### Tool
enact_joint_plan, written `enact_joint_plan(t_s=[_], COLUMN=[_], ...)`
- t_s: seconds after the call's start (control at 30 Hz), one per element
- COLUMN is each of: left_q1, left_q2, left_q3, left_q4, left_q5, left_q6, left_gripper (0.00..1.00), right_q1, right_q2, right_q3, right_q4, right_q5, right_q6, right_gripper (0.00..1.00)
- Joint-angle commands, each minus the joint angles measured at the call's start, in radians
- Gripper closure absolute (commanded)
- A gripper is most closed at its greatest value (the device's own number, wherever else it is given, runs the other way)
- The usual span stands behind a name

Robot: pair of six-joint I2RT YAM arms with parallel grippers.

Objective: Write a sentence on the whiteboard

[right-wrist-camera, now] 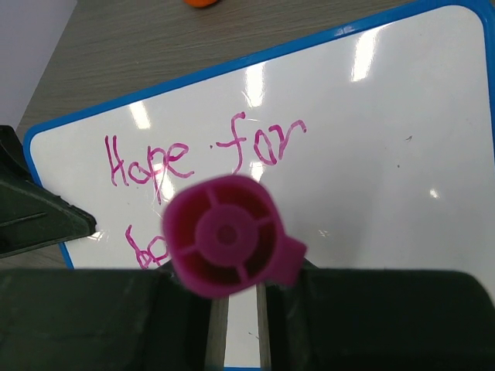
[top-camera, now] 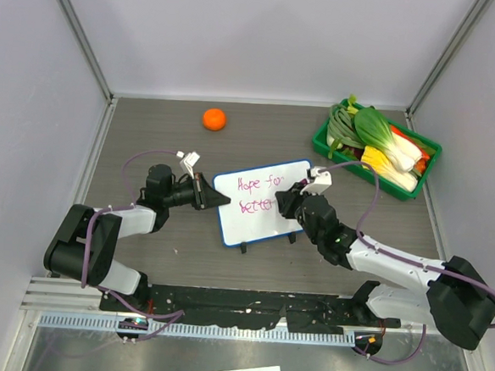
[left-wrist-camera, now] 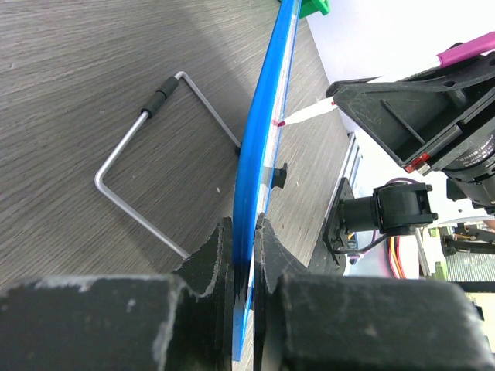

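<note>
The whiteboard [top-camera: 267,212] stands tilted on the table, its blue frame [left-wrist-camera: 259,147] edge-on in the left wrist view. My left gripper [top-camera: 216,198] [left-wrist-camera: 244,232] is shut on the board's left edge. The sentence [top-camera: 258,195] in pink reads "Hope for" with "better" below it; in the right wrist view the sentence [right-wrist-camera: 193,154] shows "Hope for" and the start of the second line. My right gripper [top-camera: 290,204] [right-wrist-camera: 238,282] is shut on a pink marker [right-wrist-camera: 226,236], seen end-on. The marker's tip [left-wrist-camera: 305,114] touches the board face.
An orange [top-camera: 214,119] lies at the back of the table. A green tray [top-camera: 320,141] of vegetables stands at the back right. The board's wire stand [left-wrist-camera: 158,99] juts out behind it. White walls close in both sides.
</note>
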Motion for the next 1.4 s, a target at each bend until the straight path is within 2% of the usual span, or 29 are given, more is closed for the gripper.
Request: enact_joint_plan(t_s=[0.0,1.37], left_q1=[-0.01,-0.01], left_q2=[0.037,0.035], left_q3=[-0.021,-0.021], left_q4=[-0.162,-0.165], left_q5=[-0.154,-0.158], left_q6=[0.136,0.138], left_gripper=[1.0,1.0], right_q1=[-0.01,-0.033], right_q2=[0.017,-0.064], right_q3=[0.049,0.004], right_q4=[0.02,-0.038], right_q5=[0.048,0.031], right_q6=[-0.016,0.008], right_gripper=[0.99,0.99])
